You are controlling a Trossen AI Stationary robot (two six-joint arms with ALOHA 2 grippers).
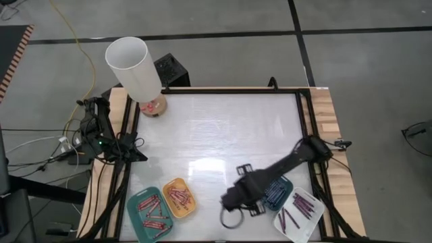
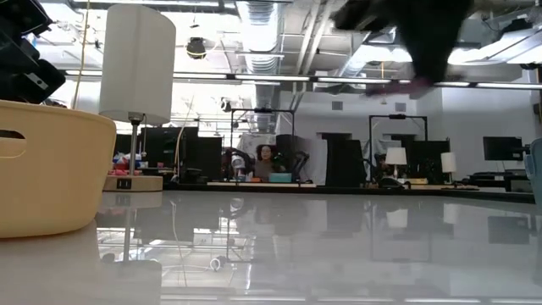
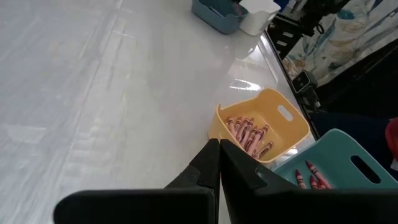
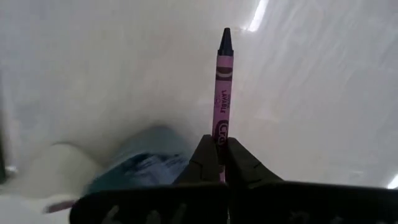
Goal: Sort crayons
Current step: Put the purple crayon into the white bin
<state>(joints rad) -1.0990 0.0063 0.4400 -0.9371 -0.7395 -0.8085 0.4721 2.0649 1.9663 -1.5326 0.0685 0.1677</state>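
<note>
Right gripper (image 4: pixel 217 155): we see its fingers pinching the lower end of a purple crayon (image 4: pixel 223 93), which points straight out from the tips. In the high view we find this gripper (image 1: pixel 233 202) at lower centre, over the white table (image 1: pixel 223 128) and just left of the dark-blue tray (image 1: pixel 278 192).

Left gripper (image 3: pixel 219 163): we see its fingers pressed together on nothing, over the table's left edge.

Going down in size, we note the lamp (image 1: pixel 135 71) at upper left, the teal tray (image 1: pixel 152 213), the white tray (image 1: pixel 297 212) at lower right, then the sorted crayons (image 1: pixel 178 197) inside the trays.
</note>
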